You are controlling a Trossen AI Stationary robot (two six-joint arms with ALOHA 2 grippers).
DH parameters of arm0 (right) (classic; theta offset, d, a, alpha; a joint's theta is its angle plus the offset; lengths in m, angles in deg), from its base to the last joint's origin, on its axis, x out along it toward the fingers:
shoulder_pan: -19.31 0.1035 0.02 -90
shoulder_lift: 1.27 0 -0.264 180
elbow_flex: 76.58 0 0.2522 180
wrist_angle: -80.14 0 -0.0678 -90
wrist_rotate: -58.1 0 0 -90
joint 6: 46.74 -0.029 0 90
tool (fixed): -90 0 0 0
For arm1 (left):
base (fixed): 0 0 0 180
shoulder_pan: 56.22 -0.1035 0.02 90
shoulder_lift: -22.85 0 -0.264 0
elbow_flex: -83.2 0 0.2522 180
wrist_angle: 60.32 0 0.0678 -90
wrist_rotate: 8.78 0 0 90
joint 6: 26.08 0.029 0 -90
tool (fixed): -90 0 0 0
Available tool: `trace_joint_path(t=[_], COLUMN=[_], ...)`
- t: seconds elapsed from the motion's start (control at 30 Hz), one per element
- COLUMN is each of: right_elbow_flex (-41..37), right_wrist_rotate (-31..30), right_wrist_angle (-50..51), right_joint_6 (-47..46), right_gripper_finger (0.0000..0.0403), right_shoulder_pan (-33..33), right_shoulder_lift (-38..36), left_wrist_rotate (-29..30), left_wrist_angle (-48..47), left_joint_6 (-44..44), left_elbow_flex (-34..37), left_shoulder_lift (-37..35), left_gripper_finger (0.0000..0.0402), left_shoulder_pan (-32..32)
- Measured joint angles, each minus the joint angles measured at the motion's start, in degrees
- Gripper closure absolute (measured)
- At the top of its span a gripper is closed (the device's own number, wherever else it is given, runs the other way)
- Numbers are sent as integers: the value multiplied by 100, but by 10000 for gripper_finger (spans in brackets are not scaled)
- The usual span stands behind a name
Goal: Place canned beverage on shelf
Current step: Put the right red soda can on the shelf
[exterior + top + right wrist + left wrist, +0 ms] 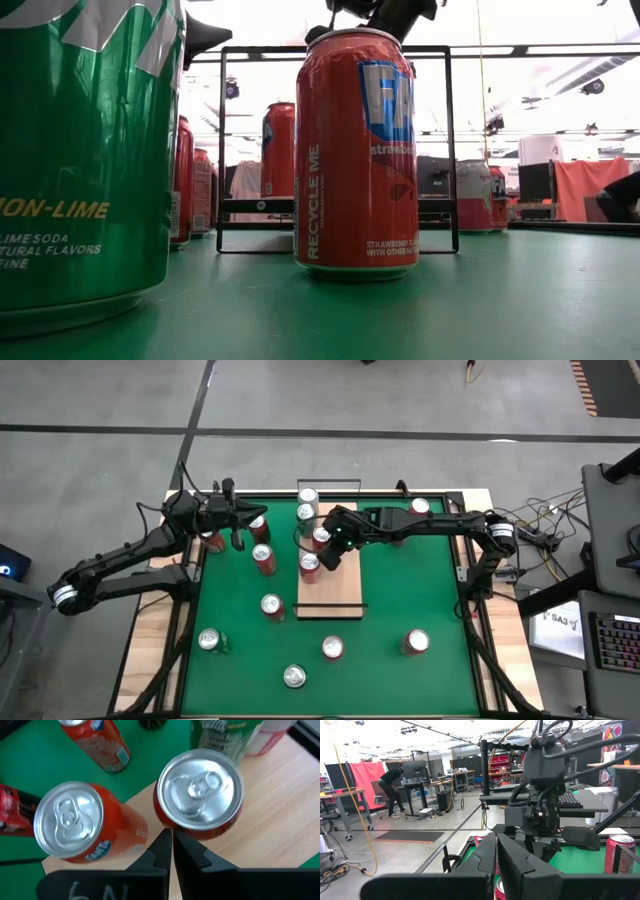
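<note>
— Over the shelf's far half, what do you see at the right hand?

— I see my right hand (pixel 171 840) with its fingers pressed together, gripping nothing. It hovers just above two upright red cans. One red can (pixel 201 795) stands on the shelf (pixel 280 820), on its pale wood. The other, an orange-red can (pixel 75 827), stands at the board's edge, just beside the first. Both tops are sealed, tabs flat.

— And further along the shelf?

— A green can (pixel 305 512) and another can (pixel 308 495) stand at the far end, near the black rail. The near third of the board is bare wood.

— The left hand?

— I have my left hand (pixel 237 541) also shut and empty, at the far left of the green mat (pixel 400 600), near a red can (pixel 264 559). More cans stand scattered on the mat, well apart from the shelf, across the desk (pixel 145 630).
</note>
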Motion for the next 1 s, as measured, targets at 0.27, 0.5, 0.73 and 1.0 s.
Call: trace_joint_path(t=[0.27,0.5,0.73,1.0], right_elbow_flex=[0,9,9,-9], right_wrist_rotate=[-23,-61,-642,-538], right_wrist_angle=[-306,-169,-85,-89], right_joint_6=[216,221,430,441], right_gripper_finger=[394,394,394,394], right_shoulder_pan=[-46,-151,-474,-574], right_shoulder_lift=[41,-285,-258,71], left_wrist_rotate=[2,0,2,0], left_wrist_angle=[1,-1,-15,-23], left_joint_6=[0,0,17,26], left_elbow_flex=[0,0,0,0], left_shoulder_lift=[0,0,0,2], left_gripper_finger=[402,402,402,402], left_shoulder_pan=[-2,0,-1,-1])
